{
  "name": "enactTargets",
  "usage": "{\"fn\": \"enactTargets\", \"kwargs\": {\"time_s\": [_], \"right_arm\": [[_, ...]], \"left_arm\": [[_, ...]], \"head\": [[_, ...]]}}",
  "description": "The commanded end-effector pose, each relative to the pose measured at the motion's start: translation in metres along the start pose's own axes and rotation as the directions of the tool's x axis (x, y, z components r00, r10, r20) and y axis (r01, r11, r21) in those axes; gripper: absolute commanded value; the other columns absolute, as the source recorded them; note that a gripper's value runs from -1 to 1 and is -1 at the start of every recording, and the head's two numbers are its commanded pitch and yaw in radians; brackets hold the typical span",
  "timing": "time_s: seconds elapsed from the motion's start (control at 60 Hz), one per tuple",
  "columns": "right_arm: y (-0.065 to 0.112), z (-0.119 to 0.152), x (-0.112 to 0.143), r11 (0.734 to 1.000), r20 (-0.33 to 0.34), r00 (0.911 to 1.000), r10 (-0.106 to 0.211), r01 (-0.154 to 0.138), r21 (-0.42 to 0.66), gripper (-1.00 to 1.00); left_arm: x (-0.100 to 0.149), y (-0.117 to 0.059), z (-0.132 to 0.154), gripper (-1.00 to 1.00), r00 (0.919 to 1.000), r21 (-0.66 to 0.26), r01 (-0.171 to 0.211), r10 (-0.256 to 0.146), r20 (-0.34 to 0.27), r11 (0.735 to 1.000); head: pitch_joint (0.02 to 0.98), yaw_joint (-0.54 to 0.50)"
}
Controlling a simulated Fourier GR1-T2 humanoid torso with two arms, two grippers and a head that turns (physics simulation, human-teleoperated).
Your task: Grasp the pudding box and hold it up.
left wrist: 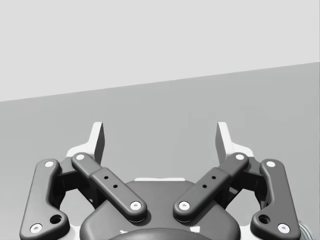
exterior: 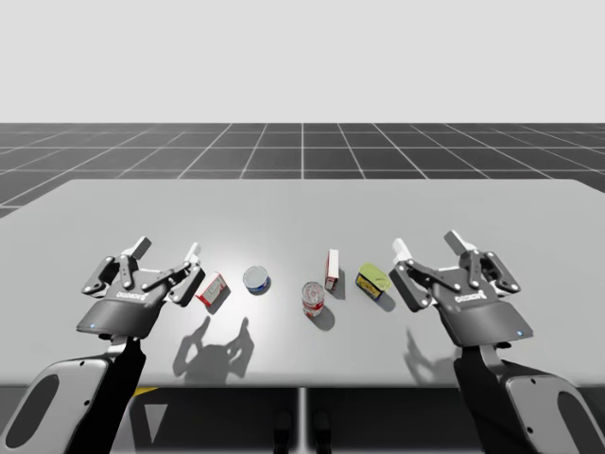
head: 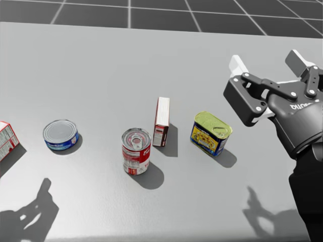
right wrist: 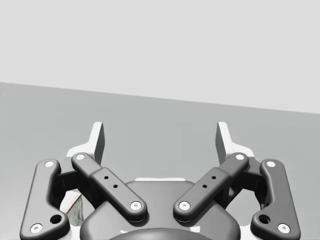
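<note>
Wide-open left gripper (exterior: 167, 251) hangs just beside a lying red-and-white box (exterior: 212, 288), and right gripper (exterior: 428, 244), equally wide, near the yellow-green tin (exterior: 374, 280).

this is looking like a bare simulator test scene rather than any real room. a plain grey tabletop (exterior: 312, 213) is sitting on a dark floor (exterior: 284, 147) that's carrying a pale grid running off to a flat horizon. a blank light-grey backdrop (exterior: 302, 57) is filling in behind it, and everything's rendering with flat, even shading and hard-edged shadows (exterior: 213, 348) on the tabletop.

Little legible print anywhere.
</note>
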Motion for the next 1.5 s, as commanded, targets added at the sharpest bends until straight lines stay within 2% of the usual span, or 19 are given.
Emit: {"fn": "enactTargets", "kwargs": {"time_s": [0.017, 0.117, 0.217, 0.433, 0.55, 0.783, 0.9, 1.0, 1.05, 1.267, 1.433, 1.5], "right_arm": [[0.024, 0.024, -0.004, 0.998, -0.028, 0.9996, 0.001, 0.001, 0.066, -1.00], [0.039, 0.037, -0.012, 0.996, -0.046, 0.9987, -0.022, 0.026, 0.090, -1.00], [0.053, 0.048, -0.022, 0.991, -0.069, 0.9973, -0.025, 0.034, 0.128, -1.00], [0.079, 0.060, -0.052, 0.978, -0.150, 0.9867, -0.063, 0.091, 0.190, -1.00], [0.086, 0.060, -0.067, 0.974, -0.185, 0.9811, -0.058, 0.096, 0.203, -1.00], [0.099, 0.052, -0.091, 0.973, -0.236, 0.9712, -0.031, 0.084, 0.216, -1.00], [0.102, 0.043, -0.099, 0.975, -0.252, 0.9671, -0.031, 0.084, 0.204, -1.00], [0.105, 0.035, -0.106, 0.980, -0.259, 0.9658, -0.006, 0.056, 0.189, -1.00], [0.105, 0.033, -0.107, 0.981, -0.266, 0.9639, -0.007, 0.058, 0.185, -1.00], [0.104, 0.016, -0.115, 0.988, -0.295, 0.9553, 0.014, 0.032, 0.149, -1.00], [0.103, 0.006, -0.121, 0.991, -0.322, 0.9464, 0.017, 0.027, 0.130, -1.00], [0.104, 0.003, -0.122, 0.992, -0.334, 0.9424, 0.009, 0.035, 0.125, -1.00]], "left_arm": [[0.000, -0.001, 0.001, -1.00, 1.0000, -0.002, -0.002, 0.002, 0.001, 1.000], [0.001, 0.000, 0.002, -1.00, 1.0000, -0.004, -0.003, 0.003, 0.002, 1.000], [0.001, -0.001, 0.002, -1.00, 1.0000, -0.005, -0.003, 0.003, 0.002, 1.000], [0.001, -0.002, 0.003, -1.00, 1.0000, -0.010, -0.001, 0.001, 0.004, 1.000], [0.001, -0.003, 0.003, -1.00, 1.0000, -0.011, 0.000, 0.000, 0.005, 1.000], [0.002, -0.004, 0.004, -1.00, 1.0000, -0.013, 0.000, 0.001, 0.007, 1.000], [0.002, -0.004, 0.005, -1.00, 1.0000, -0.015, -0.002, 0.002, 0.008, 1.000], [0.003, -0.004, 0.005, -1.00, 0.9999, -0.016, -0.004, 0.004, 0.010, 1.000], [0.003, -0.004, 0.005, -1.00, 0.9999, -0.016, -0.005, 0.005, 0.010, 1.000], [0.004, -0.004, 0.006, -1.00, 0.9999, -0.017, -0.006, 0.007, 0.011, 1.000], [0.004, -0.003, 0.007, -1.00, 0.9999, -0.018, -0.008, 0.009, 0.012, 1.000], [0.004, -0.003, 0.007, -1.00, 0.9999, -0.018, -0.010, 0.010, 0.013, 1.000]], "head": [[0.793, -0.13], [0.795, -0.13], [0.797, -0.13], [0.800, -0.14], [0.804, -0.14], [0.809, -0.13], [0.811, -0.13], [0.814, -0.13], [0.815, -0.13], [0.817, -0.13], [0.816, -0.13], [0.816, -0.13]]}}
